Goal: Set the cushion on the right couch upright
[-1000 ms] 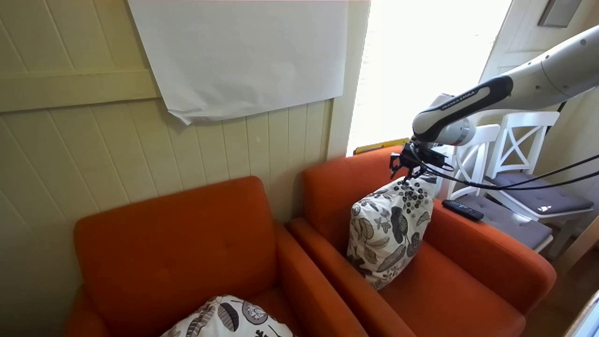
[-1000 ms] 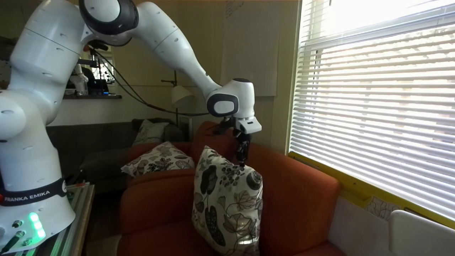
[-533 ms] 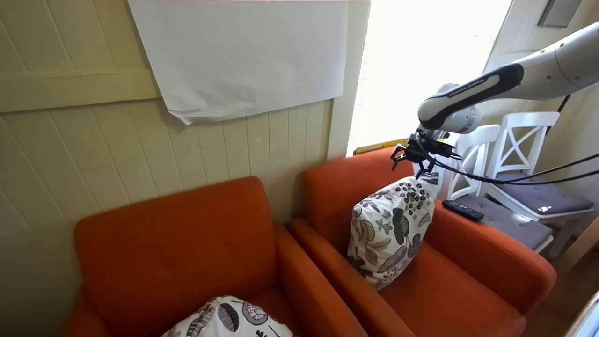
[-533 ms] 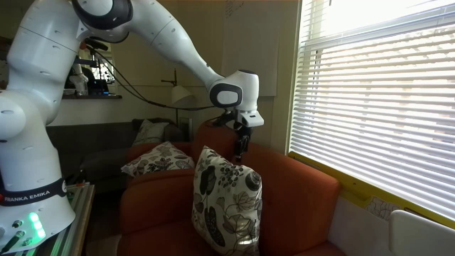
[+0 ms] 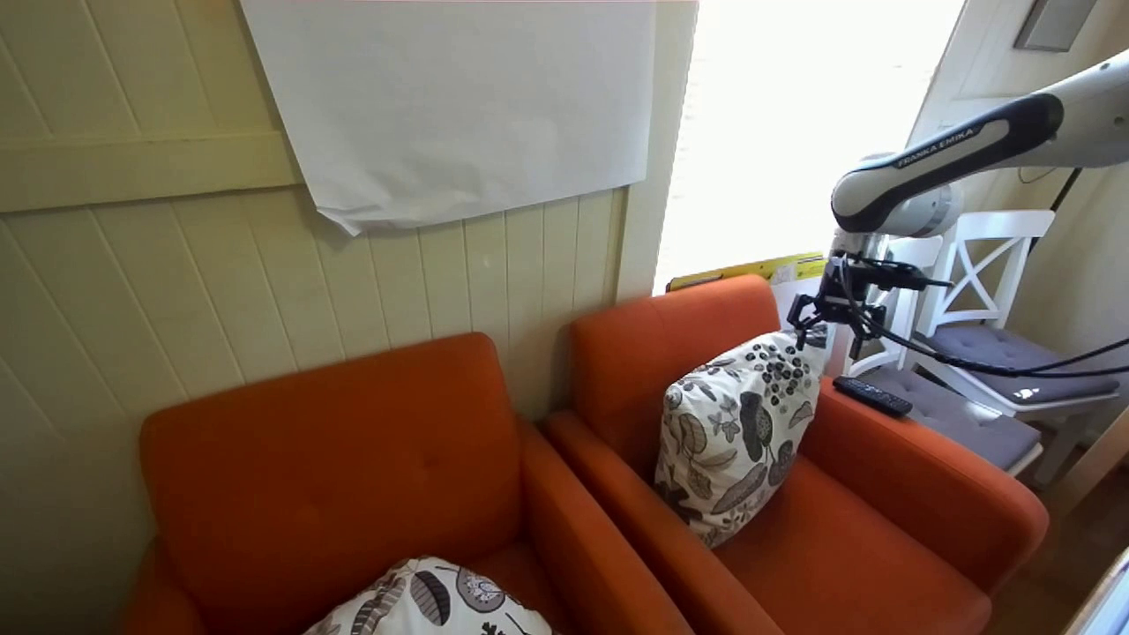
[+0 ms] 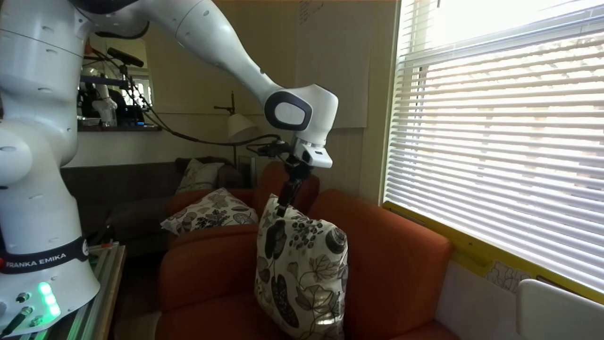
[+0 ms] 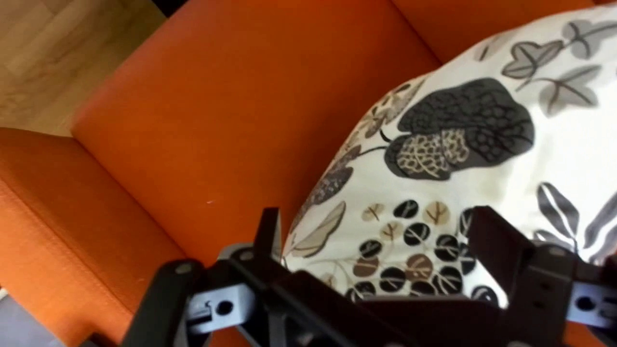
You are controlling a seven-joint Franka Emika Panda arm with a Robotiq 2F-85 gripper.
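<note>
Wrist view: the cushion is seen beyond the gripper, whose fingers are spread wide with nothing gripped; whether the fabric is touched cannot be told. In both exterior views the cushion is stood up, slightly tilted, on the right couch, near its back. On that couch's armrest a remote is placed. On the second couch alongside, a matching pillow is seen. Past the right couch, blinds are hung.

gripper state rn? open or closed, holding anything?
Gripper: open, jaws wide apart in the wrist view, holding nothing; it hovers at the top of the leaf-print cushion, contact can't be told.
</note>
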